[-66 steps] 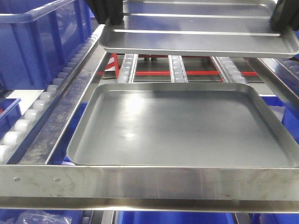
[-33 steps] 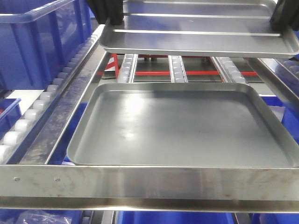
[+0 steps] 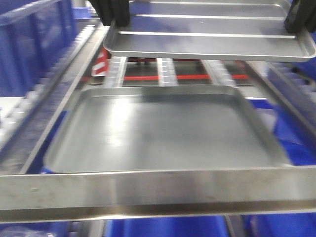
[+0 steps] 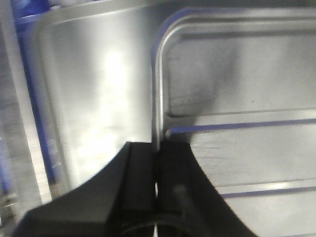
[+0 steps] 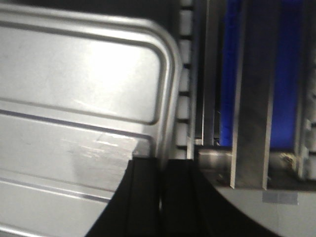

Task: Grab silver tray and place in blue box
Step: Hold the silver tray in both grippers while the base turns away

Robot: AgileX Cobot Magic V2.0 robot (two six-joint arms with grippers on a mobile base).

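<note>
Silver tray (image 3: 207,37) sits at the top of the front view, lifted clear of the rack and hanging above the larger dull grey tray (image 3: 163,131), with a visible gap between them. Left gripper (image 4: 157,148) is clamped on the tray's rolled rim at its left edge, one finger inside the lip and one outside. Right gripper (image 5: 162,165) is pinched the same way on the opposite rim near a rounded corner. Handling guess: stiff sheet steel that won't flex, probably light, but polished and slick, and the rim gives only a thin bite. Opposite-edge rim pinches look like the right hold. The risk is the tray pivoting or sliding out if the two arms don't move together or level. The tray floor shows only its raised ridges, nothing loaded. The grey tray also holds nothing visible and rests on the roller lanes (image 3: 165,69) behind the steel front rail (image 3: 158,190). Blue box (image 3: 34,44) is blurred at the upper left of the front view, well apart from the tray. Its inside isn't shown, so I can't tell the contents.
</note>
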